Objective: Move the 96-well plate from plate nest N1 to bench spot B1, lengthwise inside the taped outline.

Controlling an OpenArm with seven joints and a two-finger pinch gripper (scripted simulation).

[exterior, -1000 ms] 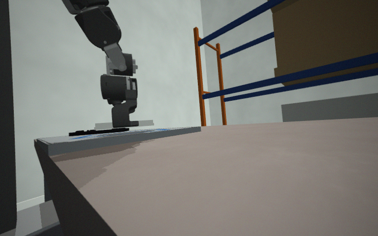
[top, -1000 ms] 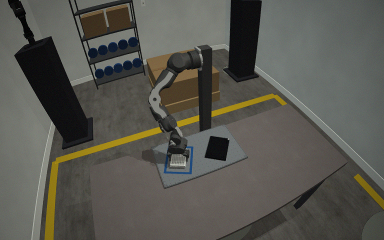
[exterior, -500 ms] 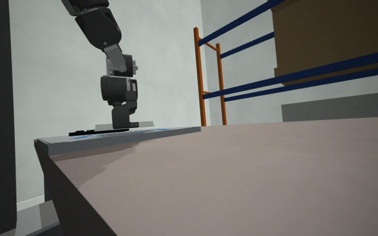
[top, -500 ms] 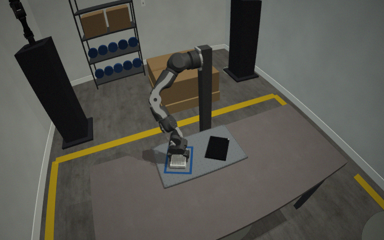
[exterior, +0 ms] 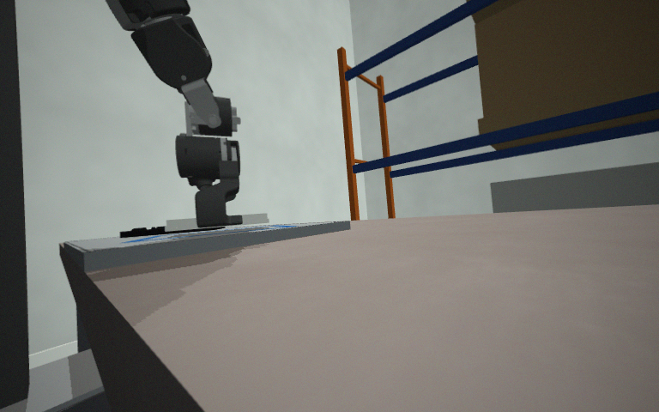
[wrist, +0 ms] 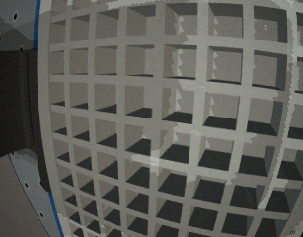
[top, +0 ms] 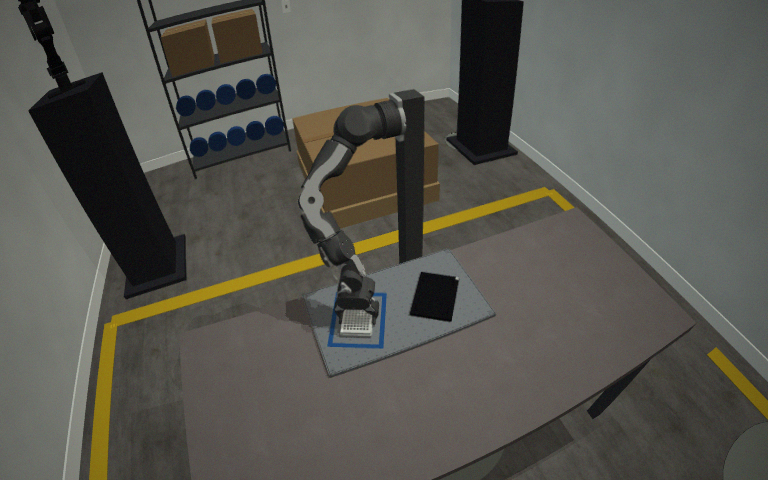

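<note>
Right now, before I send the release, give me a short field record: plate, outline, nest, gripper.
plate: white well plate, right way up, inside the outline, low over or on the deck; contact cannot be told
outline: blue tape on the grey deck, long sides along the plate's
nest: black, vacant, right of the outline in the top view
gripper: fingers shut on the plate
</note>
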